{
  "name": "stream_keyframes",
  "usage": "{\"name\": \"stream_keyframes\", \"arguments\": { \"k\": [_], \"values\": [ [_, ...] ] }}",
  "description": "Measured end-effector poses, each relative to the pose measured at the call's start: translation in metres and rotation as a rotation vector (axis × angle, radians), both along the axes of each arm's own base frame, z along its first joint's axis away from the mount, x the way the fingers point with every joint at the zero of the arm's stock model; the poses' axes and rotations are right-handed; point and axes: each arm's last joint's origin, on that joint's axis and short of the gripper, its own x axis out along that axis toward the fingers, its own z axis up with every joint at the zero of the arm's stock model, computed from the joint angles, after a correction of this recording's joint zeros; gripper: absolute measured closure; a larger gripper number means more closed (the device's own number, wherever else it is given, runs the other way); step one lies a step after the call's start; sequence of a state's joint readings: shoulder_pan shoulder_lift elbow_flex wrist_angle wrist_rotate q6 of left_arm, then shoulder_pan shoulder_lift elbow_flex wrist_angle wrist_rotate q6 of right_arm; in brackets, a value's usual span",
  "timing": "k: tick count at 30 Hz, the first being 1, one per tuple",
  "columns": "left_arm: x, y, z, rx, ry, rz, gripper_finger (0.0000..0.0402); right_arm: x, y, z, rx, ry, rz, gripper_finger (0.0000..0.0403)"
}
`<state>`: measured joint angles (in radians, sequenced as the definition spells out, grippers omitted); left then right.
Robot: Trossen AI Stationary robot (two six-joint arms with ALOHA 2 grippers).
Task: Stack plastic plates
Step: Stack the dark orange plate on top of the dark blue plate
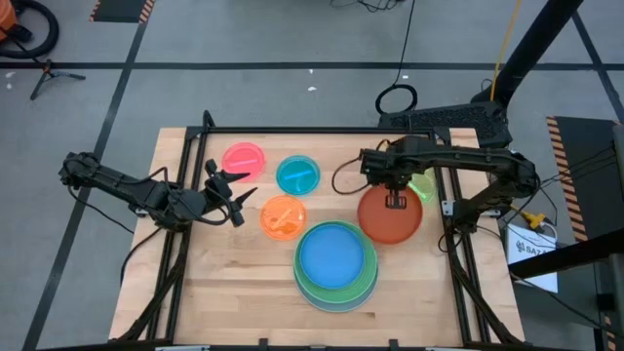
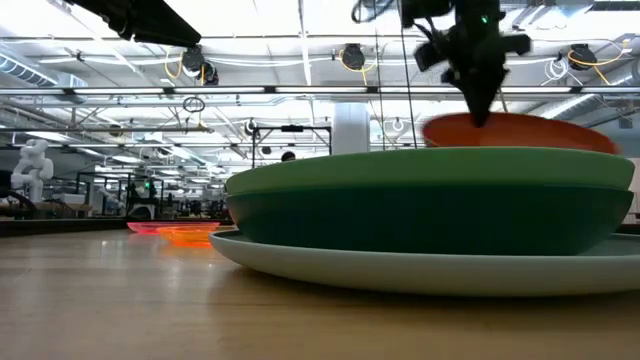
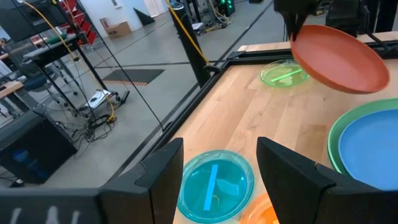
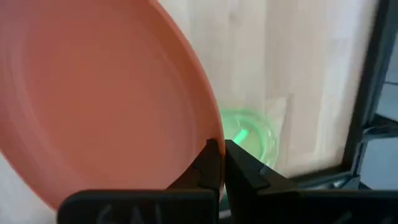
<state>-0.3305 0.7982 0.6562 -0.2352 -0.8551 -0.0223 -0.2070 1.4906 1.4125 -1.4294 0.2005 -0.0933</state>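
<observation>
Plates are what we see on the wooden table (image 1: 224,283); the right gripper (image 1: 398,201) pinches the rim of the red-orange plate (image 1: 388,219) with its fingers closed tight, and this plate hangs tilted above the table, just beside the stack (image 1: 336,263) with the blue plate (image 1: 333,255) on top. We see the left gripper (image 1: 237,191) with its fingers about half open and holding nothing, near the pink plate (image 1: 244,159), the cyan plate (image 1: 297,175) and the orange plate (image 1: 283,216); the lime plate (image 3: 284,75) lies behind the lifted one.
</observation>
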Motion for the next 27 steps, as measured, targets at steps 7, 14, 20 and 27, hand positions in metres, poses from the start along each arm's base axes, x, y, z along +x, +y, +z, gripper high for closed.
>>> {"name": "stream_keyframes", "arguments": {
  "k": [7, 14, 20, 27],
  "values": [
    [0.000, 0.000, 0.000, -0.001, -0.001, 0.000, 0.0192, 0.012, 0.002, 0.014, 0.155, -0.186, -0.095, 0.0402],
    [0.000, 0.000, 0.000, -0.002, -0.002, 0.001, 0.0193, 0.030, 0.002, 0.009, 0.227, -0.297, -0.250, 0.0402],
    [0.000, 0.000, 0.000, -0.002, -0.001, 0.000, 0.0193, 0.051, 0.007, -0.004, 0.236, -0.334, -0.299, 0.0400],
    [0.000, 0.000, 0.000, -0.001, -0.001, 0.000, 0.0192, 0.075, 0.020, -0.031, 0.255, -0.286, -0.320, 0.0398]
  ]
}}
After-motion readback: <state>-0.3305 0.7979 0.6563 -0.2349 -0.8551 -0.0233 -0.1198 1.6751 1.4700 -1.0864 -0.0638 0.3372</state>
